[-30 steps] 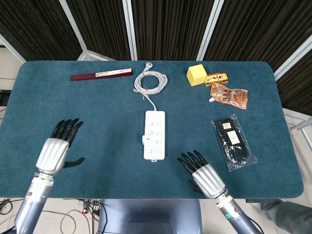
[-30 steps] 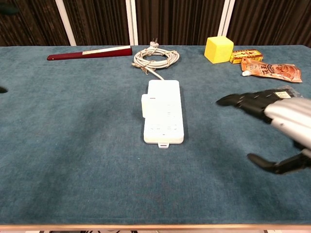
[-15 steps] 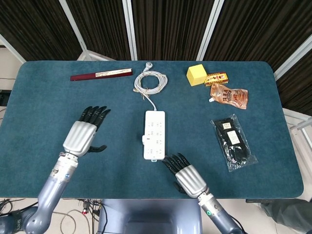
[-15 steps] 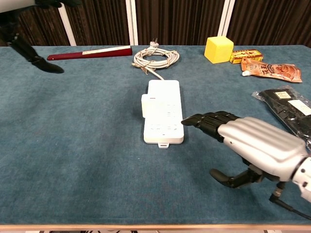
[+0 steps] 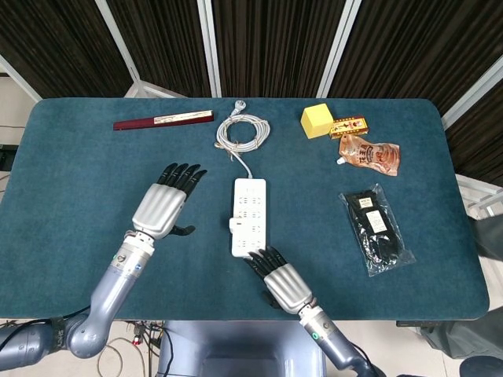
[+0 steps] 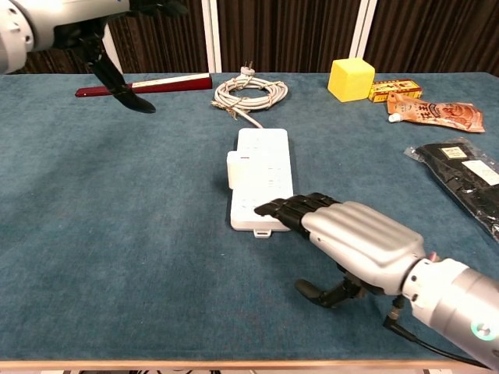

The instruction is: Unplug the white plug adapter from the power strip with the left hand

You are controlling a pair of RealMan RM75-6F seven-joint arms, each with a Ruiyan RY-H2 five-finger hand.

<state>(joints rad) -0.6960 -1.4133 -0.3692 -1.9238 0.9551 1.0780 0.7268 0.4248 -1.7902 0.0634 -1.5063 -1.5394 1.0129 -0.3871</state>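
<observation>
The white power strip [image 5: 249,210] [image 6: 263,181] lies lengthwise at the table's middle. The white plug adapter [image 5: 235,224] [image 6: 236,169] sits plugged in at its left edge. My left hand [image 5: 166,204] hovers left of the strip, fingers spread, holding nothing; the chest view shows only its thumb and part of the palm [image 6: 86,27] at the top left. My right hand [image 5: 275,274] [image 6: 343,238] is flat, fingers straight, with its fingertips [image 6: 269,208] on the strip's near end.
The strip's coiled white cable [image 5: 243,130] lies behind it. A dark red flat case [image 5: 163,120] is at the back left. A yellow cube [image 5: 316,120], a small box [image 5: 350,126], an orange pouch [image 5: 371,153] and a black packet [image 5: 376,228] sit on the right.
My left hand moved right and forward toward the strip's left side. My right hand slid left until its fingertips reached the strip's near end.
</observation>
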